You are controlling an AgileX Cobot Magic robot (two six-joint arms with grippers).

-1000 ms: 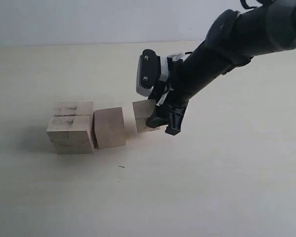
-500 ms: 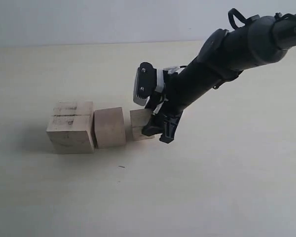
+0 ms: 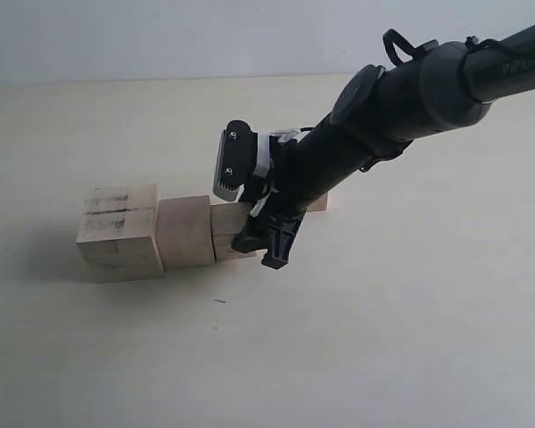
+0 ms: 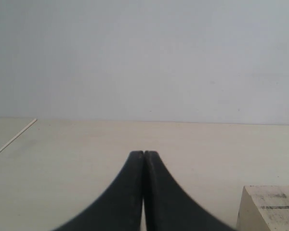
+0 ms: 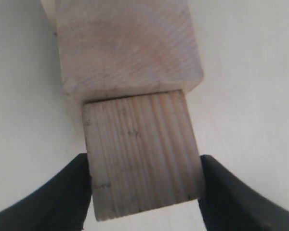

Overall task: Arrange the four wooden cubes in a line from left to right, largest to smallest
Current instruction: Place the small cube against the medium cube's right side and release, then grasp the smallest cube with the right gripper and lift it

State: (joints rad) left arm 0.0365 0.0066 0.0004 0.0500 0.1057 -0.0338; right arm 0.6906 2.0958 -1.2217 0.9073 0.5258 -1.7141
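Pale tabletop (image 3: 401,339) spreads open in front and to the right; three wooden cubes stand in a row at left, edges touching: the streaked largest cube (image 3: 118,234), the second cube (image 3: 185,232), the third cube (image 3: 226,234); the right gripper (image 3: 263,248) clamps the third cube's sides; the smallest cube (image 3: 319,203) peeks from behind the arm (image 3: 401,98), apart; the left gripper (image 4: 143,161), jaws pressed together, holds nothing.

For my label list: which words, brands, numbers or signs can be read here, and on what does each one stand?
"PiP...": pale lettering on the right arm's upper link, blurred and cut by the frame edge; the rest is unreadable.
Largest cube: dark streaks only, no letters.
Third-largest cube, held in the right gripper: bare wood grain, no text.
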